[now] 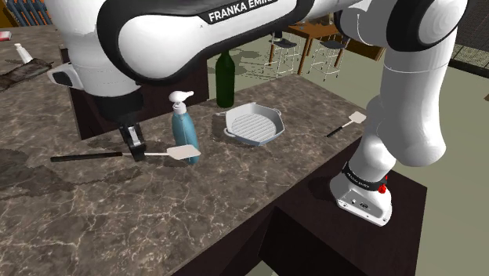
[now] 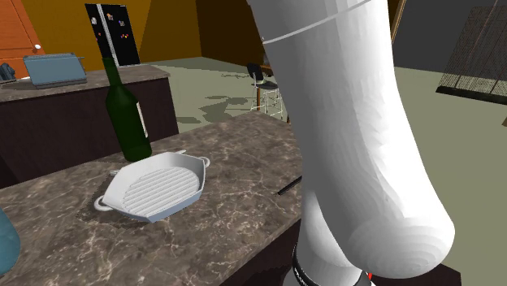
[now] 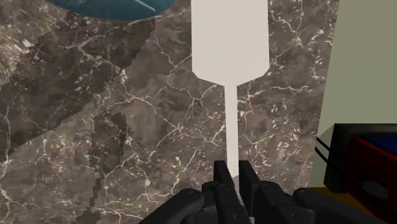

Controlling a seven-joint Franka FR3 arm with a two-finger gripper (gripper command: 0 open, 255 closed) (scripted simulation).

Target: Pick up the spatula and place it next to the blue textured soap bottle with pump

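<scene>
My gripper [image 1: 137,151] is shut on the thin white neck of a spatula. Its white blade [image 1: 183,152] lies close beside the base of the blue soap bottle with a white pump [image 1: 184,129], and its black handle [image 1: 86,157] sticks out toward the shoulder view's left. In the wrist view the fingers [image 3: 221,184] clasp the white neck just behind the blade [image 3: 229,38], with the blue bottle [image 3: 111,7] to the left of the blade. I cannot tell whether the spatula rests on the dark marble counter [image 1: 235,188] or hangs just above it.
A grey grill pan [image 1: 255,124] [image 2: 154,188] and a dark green bottle [image 1: 226,78] [image 2: 126,106] stand behind the soap bottle. A second spatula [image 1: 349,123] lies near the counter's edge by the arm's base [image 1: 362,192]. Bar stools [image 1: 302,51] stand on the floor beyond.
</scene>
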